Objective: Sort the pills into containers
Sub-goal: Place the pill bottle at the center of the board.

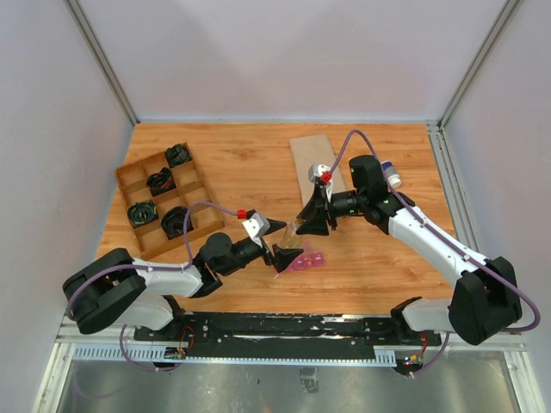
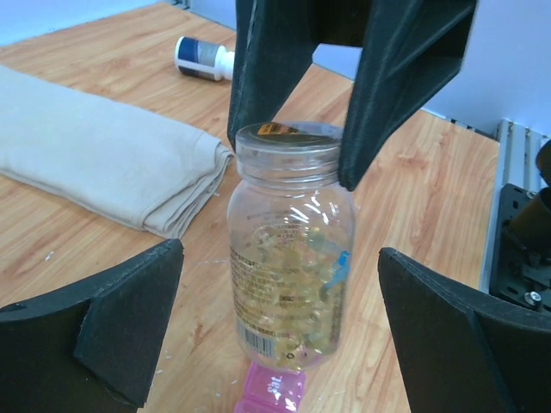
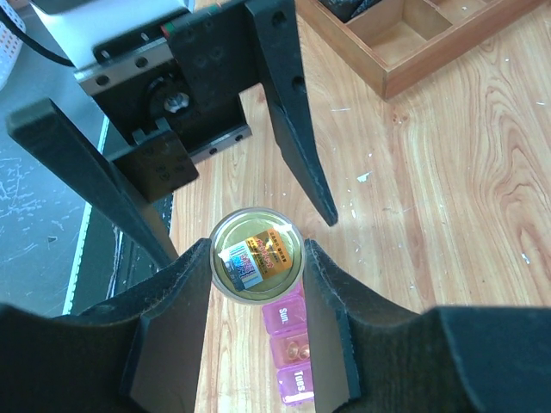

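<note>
A clear pill bottle [image 2: 291,258], full of yellow softgels and with a gold seal on its mouth [image 3: 256,255], stands upright. My right gripper [image 3: 256,268] is shut on its neck from the side; in the top view the right gripper [image 1: 312,222] is at mid-table. The magenta-pink strip of containers [image 3: 293,348] lies just below the bottle, and it shows in the top view [image 1: 306,261] and the left wrist view [image 2: 274,394]. One compartment between "Sun." and "Tues." holds pills. My left gripper [image 2: 280,288] is open, its fingers either side of the bottle and apart from it.
A wooden divided tray [image 1: 164,198] with black items sits at the left. A folded beige cloth [image 2: 103,159] lies behind the bottle. A small white-capped bottle [image 2: 202,58] lies on its side beyond it, at the right in the top view [image 1: 392,176].
</note>
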`<state>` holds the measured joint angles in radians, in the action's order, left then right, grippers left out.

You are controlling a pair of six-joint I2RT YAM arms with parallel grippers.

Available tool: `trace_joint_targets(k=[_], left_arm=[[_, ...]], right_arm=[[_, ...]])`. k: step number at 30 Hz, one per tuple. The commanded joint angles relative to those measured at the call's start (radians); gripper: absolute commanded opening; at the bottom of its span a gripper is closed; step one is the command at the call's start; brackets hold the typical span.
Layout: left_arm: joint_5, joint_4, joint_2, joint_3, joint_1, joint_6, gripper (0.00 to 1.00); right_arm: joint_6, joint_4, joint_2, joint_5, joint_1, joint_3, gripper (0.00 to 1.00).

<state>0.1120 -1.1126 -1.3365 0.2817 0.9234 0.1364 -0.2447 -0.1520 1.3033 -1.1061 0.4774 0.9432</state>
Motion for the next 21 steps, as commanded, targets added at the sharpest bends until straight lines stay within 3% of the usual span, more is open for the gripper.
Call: trace_joint_targets(k=[1, 5, 12, 21], left_arm=[[0.027, 0.038, 0.09, -0.037, -0.001, 0.0, 0.99], [-0.014, 0.079, 0.203, -0.111, -0.001, 0.025, 0.99], [-0.069, 0.335, 0.414, -0.123, -0.005, 0.056, 0.99], [-0.049, 0.323, 0.503, -0.225, -0.006, 0.017, 0.99]], right_arm=[[-0.032, -0.021, -0.023, 0.012, 0.02, 0.014, 0.13], [-0.042, -0.02, -0.023, 0.062, 0.02, 0.02, 0.14], [-0.093, 0.01, 0.024, 0.209, 0.021, 0.063, 0.15], [-0.165, 0.22, 0.141, 0.356, 0.024, 0.098, 0.22]])
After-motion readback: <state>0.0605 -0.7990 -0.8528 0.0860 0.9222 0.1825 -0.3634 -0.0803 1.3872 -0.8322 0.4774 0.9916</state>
